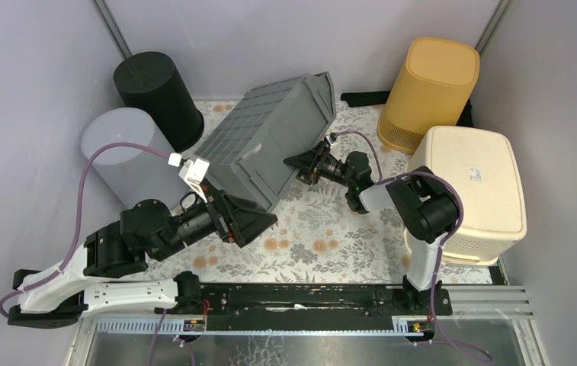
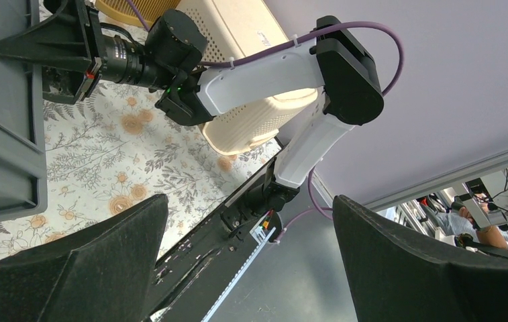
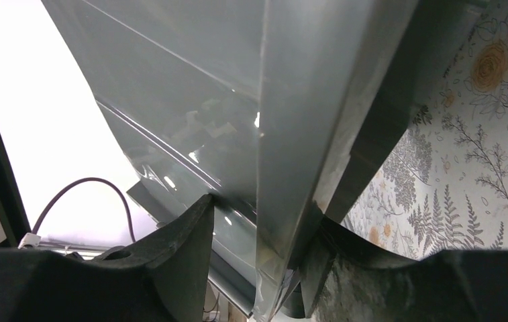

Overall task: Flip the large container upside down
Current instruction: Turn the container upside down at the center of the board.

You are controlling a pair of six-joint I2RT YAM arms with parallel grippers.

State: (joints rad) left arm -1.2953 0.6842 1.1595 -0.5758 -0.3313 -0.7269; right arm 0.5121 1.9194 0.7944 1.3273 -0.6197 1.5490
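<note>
Grey container (image 1: pixel 270 133) tipped up on one edge, middle of floral table (image 1: pixel 323 236). Right gripper (image 1: pixel 306 163) jaws partly closed, pinching its rim wall. Left gripper (image 1: pixel 251 219) jaws wide apart, holding nothing, just beside its near corner.

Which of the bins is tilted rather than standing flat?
The dark grey ribbed crate in the middle: it is tipped at an angle, rim pinched by the right gripper; the others stand flat.
</note>
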